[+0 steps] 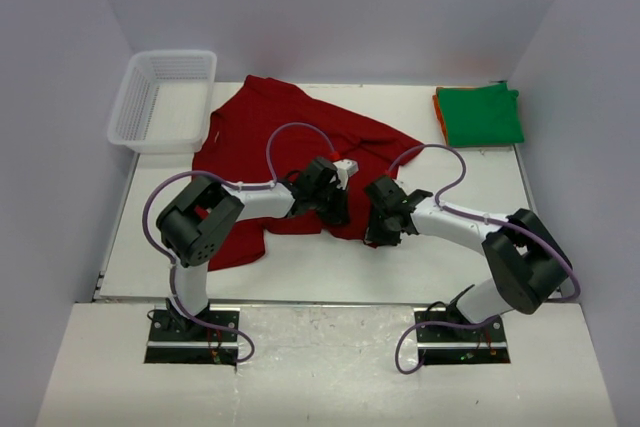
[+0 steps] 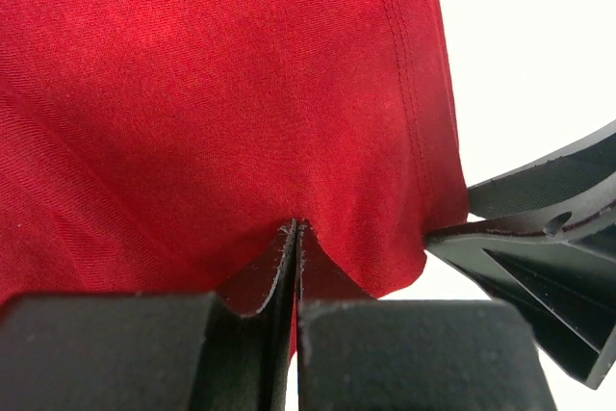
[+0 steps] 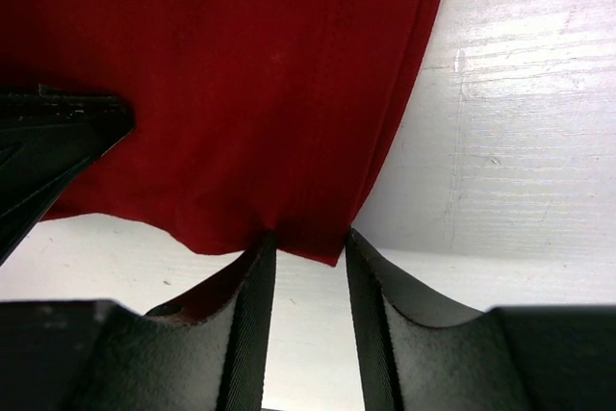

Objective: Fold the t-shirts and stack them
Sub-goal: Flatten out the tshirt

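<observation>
Centrally, the left gripper point(image 2: 295, 225) pinches the hem of the red shirt point(image 1: 265, 132); the right gripper point(image 3: 306, 243) stands parted at that hem. At upper right lies the folded green shirt point(image 1: 482, 115).

A white plastic mesh basket point(image 1: 128, 107) stands at the far left corner of the white table point(image 1: 300, 269), close to the pale back wall point(image 1: 330, 7).

I see my left gripper point(image 1: 340, 213) and right gripper point(image 1: 378, 233) close together at the red shirt's point(image 1: 265, 132) near edge, with the green shirt point(image 1: 482, 115) atop the orange shirt point(image 1: 438, 104).
</observation>
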Controlling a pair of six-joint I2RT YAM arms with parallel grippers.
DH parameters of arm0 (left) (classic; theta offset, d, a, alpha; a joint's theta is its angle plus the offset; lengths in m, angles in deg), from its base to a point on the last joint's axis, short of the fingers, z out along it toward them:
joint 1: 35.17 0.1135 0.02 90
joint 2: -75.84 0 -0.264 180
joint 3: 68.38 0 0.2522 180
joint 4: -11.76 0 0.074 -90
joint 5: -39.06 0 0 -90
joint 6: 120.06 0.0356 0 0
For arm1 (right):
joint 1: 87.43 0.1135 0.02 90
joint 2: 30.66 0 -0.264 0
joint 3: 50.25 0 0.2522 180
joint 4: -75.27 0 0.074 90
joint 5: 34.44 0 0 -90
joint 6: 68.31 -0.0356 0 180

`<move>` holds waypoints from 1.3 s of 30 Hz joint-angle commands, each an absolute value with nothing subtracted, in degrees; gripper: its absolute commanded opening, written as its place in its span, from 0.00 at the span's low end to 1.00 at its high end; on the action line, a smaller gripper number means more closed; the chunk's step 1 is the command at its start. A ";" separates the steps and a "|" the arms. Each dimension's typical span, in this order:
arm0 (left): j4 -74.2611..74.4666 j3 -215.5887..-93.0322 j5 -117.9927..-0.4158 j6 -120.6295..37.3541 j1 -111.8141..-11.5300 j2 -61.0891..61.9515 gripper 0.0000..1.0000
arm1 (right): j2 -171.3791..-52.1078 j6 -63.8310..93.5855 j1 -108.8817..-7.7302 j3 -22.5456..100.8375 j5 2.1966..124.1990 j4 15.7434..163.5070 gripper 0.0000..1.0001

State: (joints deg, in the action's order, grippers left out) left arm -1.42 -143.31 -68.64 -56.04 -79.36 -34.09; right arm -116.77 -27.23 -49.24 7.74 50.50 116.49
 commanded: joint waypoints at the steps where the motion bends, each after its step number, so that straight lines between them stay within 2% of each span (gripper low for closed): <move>1: -5.34 -141.38 -68.78 -54.84 -78.94 -33.24 0.00 | -119.70 -29.81 -48.67 4.12 50.11 120.58 0.36; 14: -3.06 -138.74 -70.98 -55.55 -77.98 -30.77 0.00 | -123.83 -29.02 -47.97 7.37 50.37 126.11 0.16; 20: -1.04 -138.13 -72.04 -55.37 -77.10 -30.60 0.00 | -122.51 -30.07 -46.92 8.25 49.41 127.87 0.00; 23: -1.56 -138.13 -70.81 -54.93 -77.10 -29.90 0.00 | -120.15 -31.13 -46.56 8.25 47.30 128.14 0.00; 26: -4.52 -138.21 -61.36 -55.37 -77.71 -26.49 0.01 | -117.43 -32.36 -46.48 8.69 44.41 128.40 0.00; 27: -5.94 -138.56 -58.01 -55.37 -77.97 -25.25 0.06 | -116.63 -32.36 -46.48 8.69 43.52 128.32 0.00; 28: -9.52 -139.35 -54.49 -56.15 -78.58 -22.19 0.17 | -115.23 -32.62 -46.48 8.86 41.17 128.84 0.00; 29: -11.65 -139.97 -47.50 -56.86 -78.68 -20.51 0.23 | -114.60 -32.62 -46.48 9.12 40.27 128.84 0.00; 31: -17.61 -141.63 -41.65 -59.14 -78.77 -15.52 0.36 | -113.81 -31.23 -46.48 9.74 39.22 127.88 0.00; 32: -19.56 -142.08 -35.88 -59.93 -78.77 -13.74 0.51 | -113.89 -30.35 -46.56 10.79 37.29 127.27 0.00; 34: -24.99 -142.96 -31.36 -63.10 -78.68 -9.27 0.67 | -115.03 -28.41 -47.17 12.98 34.56 127.79 0.00; 37: -30.82 -142.53 -26.25 -67.14 -77.89 -3.89 0.71 | -116.79 -24.90 -48.58 17.29 33.15 127.53 0.00; 39: -33.89 -141.56 -25.98 -71.95 -76.49 -1.95 0.62 | -118.10 -21.74 -49.46 20.80 33.14 127.44 0.00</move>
